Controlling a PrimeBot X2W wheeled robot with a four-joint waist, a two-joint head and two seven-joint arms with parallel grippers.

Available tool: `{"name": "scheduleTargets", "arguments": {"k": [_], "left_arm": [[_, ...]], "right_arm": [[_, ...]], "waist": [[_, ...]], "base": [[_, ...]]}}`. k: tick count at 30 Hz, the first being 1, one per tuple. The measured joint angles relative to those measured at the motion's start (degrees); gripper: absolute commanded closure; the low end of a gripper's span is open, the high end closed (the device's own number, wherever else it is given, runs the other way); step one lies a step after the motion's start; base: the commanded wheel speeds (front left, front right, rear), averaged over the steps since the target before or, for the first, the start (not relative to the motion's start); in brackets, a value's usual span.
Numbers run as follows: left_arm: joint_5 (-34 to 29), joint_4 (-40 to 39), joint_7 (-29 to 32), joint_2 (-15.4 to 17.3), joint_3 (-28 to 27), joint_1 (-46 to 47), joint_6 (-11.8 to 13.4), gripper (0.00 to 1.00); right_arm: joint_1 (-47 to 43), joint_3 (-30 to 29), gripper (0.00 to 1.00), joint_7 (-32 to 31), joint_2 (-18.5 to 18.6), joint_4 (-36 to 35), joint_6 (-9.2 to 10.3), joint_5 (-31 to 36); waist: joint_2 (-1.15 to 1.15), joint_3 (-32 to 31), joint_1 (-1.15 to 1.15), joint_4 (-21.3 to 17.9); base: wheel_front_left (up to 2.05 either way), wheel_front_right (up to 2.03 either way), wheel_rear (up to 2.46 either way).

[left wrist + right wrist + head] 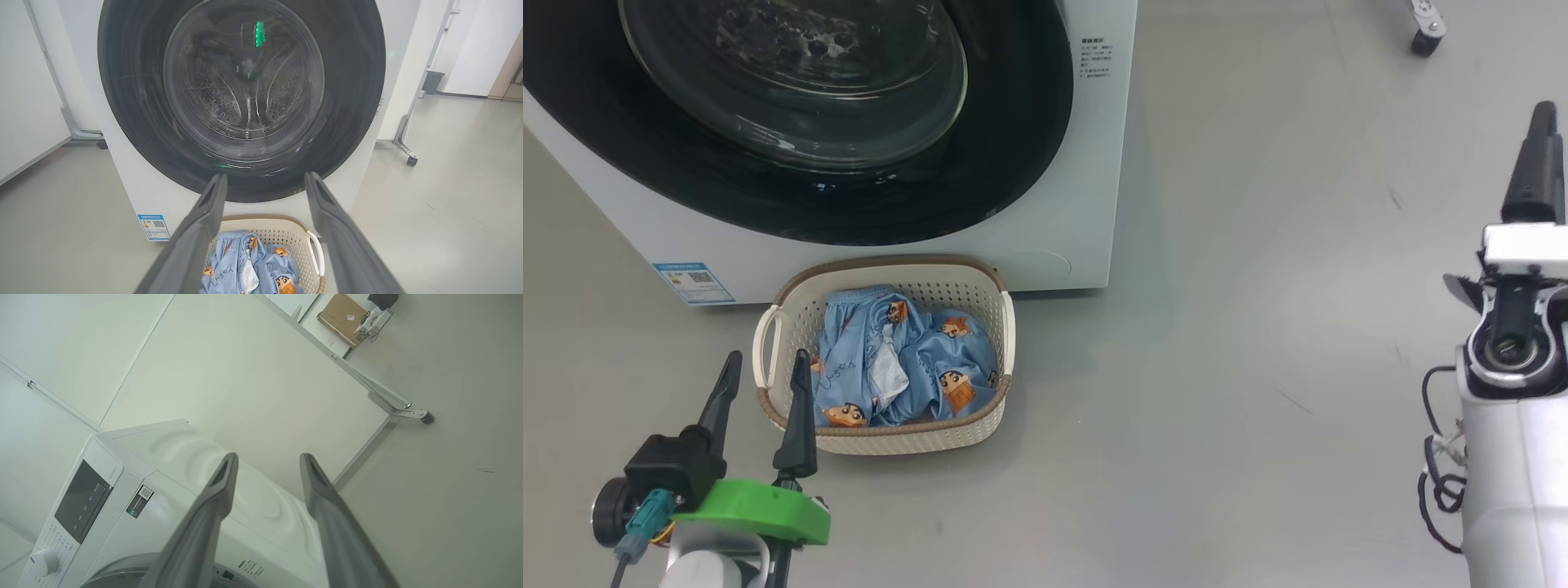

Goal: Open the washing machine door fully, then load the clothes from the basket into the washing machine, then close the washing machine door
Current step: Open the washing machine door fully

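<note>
The white washing machine (1094, 163) stands ahead with the washing machine door (1013, 163) shut, its black rim and glass bowl facing me. On the floor against its front sits the cream basket (947, 441), holding the light blue clothes (907, 367). My left gripper (768, 355) is open and empty, its fingertips over the basket's left end. In the left wrist view the same gripper (265, 176) points at the door (347, 102), above the basket (302, 237) and clothes (245, 269). My right gripper (1543, 110) hovers far right; its wrist view shows this gripper (268, 456) open and empty.
A blue label sticker (693, 282) marks the washer's lower left front. White partition panels on wheeled feet (408, 412) stand beside and behind the machine, with one caster (1425, 37) at the far right. Grey floor spreads to the washer's right.
</note>
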State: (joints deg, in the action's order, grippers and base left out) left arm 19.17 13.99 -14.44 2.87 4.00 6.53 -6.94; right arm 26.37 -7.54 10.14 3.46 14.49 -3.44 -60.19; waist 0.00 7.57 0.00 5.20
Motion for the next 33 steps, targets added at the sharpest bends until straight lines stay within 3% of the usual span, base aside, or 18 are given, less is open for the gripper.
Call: {"name": "scheduleTargets", "arguments": {"k": [4, 18, 33], "left_arm": [[0.3, -0.4, 0.0, -0.1, 1.2, 1.1, 0.0, 0.0], [2.7, -2.5, 0.0, -0.5, 4.3, 5.4, -0.3, 0.0], [7.1, -4.6, 0.0, -1.1, 9.3, 9.8, -0.3, 0.0]], "right_arm": [[4.2, -2.3, 1.0, -4.2, 0.1, 0.6, 0.47, -7.0], [17.7, -2.4, 1.0, -22.3, 1.7, 3.0, 8.67, -18.5], [29.7, 0.7, 1.0, -34.5, 4.9, 6.3, 10.68, -22.0]], "waist": [[0.0, 1.7, 0.0, 1.1], [0.0, 8.0, 0.0, 6.5], [0.0, 15.5, 0.0, 13.9]], "base": [[0.0, 0.0, 0.0], [0.0, 0.0, 0.0], [0.0, 0.0, 0.0]]}}
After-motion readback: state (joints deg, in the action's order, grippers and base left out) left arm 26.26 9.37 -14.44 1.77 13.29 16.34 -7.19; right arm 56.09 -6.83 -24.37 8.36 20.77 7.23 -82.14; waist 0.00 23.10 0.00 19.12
